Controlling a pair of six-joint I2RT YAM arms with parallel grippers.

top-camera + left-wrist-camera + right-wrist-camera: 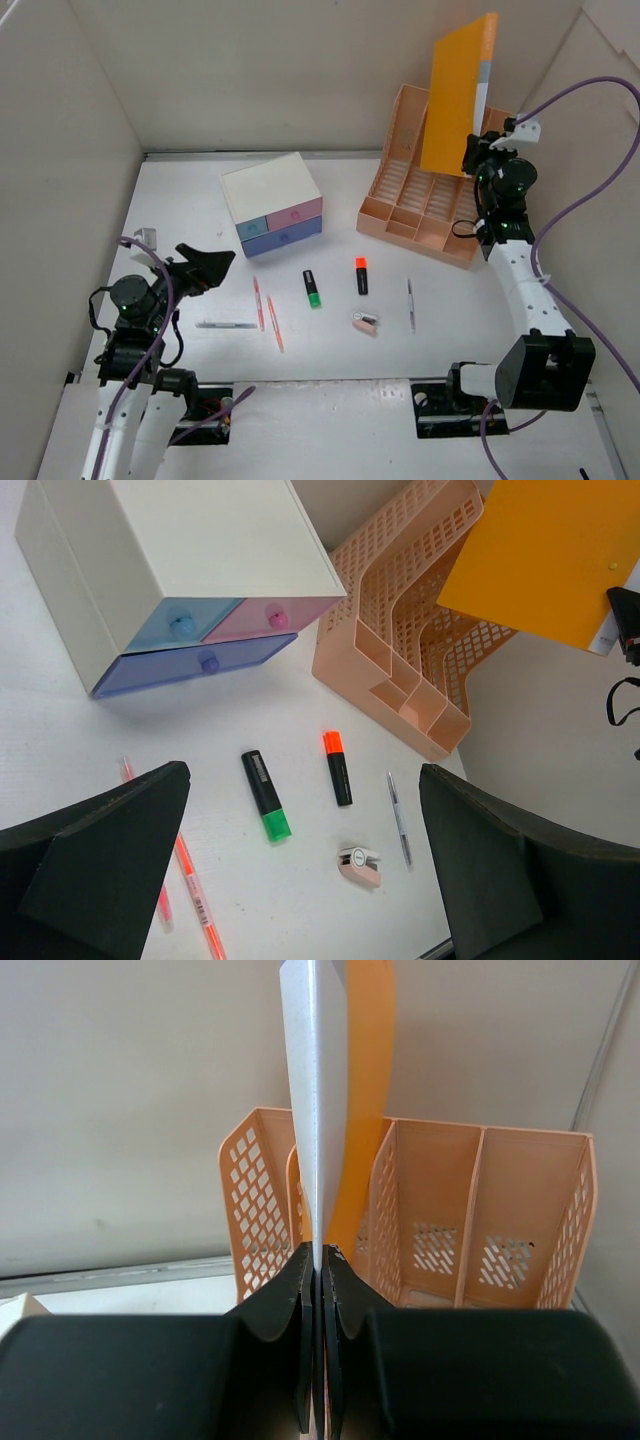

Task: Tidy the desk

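The white desk (330, 352) holds loose stationery. My right gripper (482, 150) is shut on an orange folder (456, 92) with a grey sheet, holding it upright above the peach file organizer (420, 205) at the back right. In the right wrist view the fingers (318, 1260) pinch the folder's edge (350, 1090) over the organizer's slots (470, 1210). My left gripper (205, 265) is open and empty above the desk's left side. Between its fingers (300, 880) show a green-capped highlighter (265, 795), an orange-capped highlighter (337, 768), a pink correction tape (359, 865) and a silver pen (399, 818).
A white box with pink and blue drawers (272, 205) stands at the back middle. Two thin orange pens (266, 312) and a grey pen (227, 325) lie near the left gripper. Upright white panels wall in the desk on three sides.
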